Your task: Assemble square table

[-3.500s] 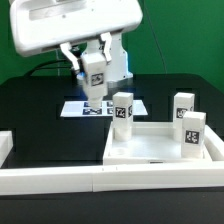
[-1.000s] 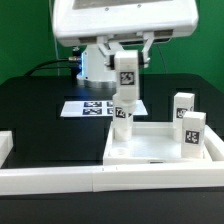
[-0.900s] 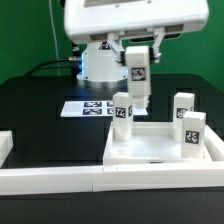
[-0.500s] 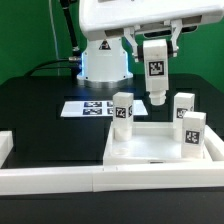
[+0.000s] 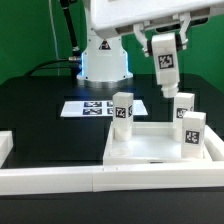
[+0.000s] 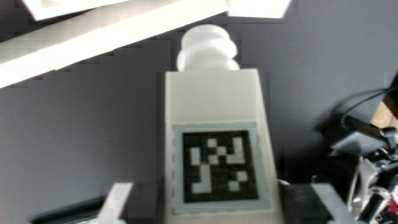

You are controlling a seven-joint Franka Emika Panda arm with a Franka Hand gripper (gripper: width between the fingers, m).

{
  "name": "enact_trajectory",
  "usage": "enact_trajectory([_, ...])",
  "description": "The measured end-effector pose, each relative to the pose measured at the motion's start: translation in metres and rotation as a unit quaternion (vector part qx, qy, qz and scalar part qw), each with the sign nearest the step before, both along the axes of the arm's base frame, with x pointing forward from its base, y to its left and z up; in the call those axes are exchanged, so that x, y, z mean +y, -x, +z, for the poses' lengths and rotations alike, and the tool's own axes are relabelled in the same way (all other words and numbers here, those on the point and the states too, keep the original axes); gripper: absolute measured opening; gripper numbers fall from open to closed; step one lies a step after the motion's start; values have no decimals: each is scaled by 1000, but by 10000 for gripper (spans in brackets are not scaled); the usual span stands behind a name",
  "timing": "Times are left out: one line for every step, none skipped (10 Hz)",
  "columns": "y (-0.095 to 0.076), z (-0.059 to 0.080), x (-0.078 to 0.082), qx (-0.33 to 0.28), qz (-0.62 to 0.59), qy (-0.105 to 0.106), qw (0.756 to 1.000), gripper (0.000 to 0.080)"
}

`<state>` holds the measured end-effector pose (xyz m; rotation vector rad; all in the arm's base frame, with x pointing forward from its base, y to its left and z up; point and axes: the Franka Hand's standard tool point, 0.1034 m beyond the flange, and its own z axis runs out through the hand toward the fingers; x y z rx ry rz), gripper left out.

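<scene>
White tagged leg point(image 5: 166, 64) aloft, tilted

The arm point(image 5: 140, 15) is cut off by the top edge of the exterior view. The gripper point(image 5: 164, 45) hides the top of the leg point(image 5: 167, 68) it holds, but its fingers can be made out. In the wrist view the leg point(image 6: 210, 140) is blurry and runs off the edge
</scene>
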<state>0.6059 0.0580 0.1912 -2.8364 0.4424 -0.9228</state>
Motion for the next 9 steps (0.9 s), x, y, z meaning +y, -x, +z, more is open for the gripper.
enact_trajectory([3, -2, 1, 2, -3, 0, 1000, 289])
enact_trajectory([3, -3, 0, 2, -3, 0, 1000, 289])
enact_trajectory([3, -3, -4, 2, -4, 2, 1000, 289])
enact_trajectory([3, -6, -10, 4, -8, 4, 1000, 289])
enact_trajectory([4, -13, -16, 7, -13, 9, 1000, 289])
enact_trajectory([4, -19, -20, 12, -15, 12, 1000, 289])
enact_trajectory([5, -20, -20, 12, -16, 12, 1000, 289])
enact_trajectory([5, -20, -20, 13, -16, 11, 1000, 289])
enact_trajectory([5, -21, -20, 13, -17, 11, 1000, 289])
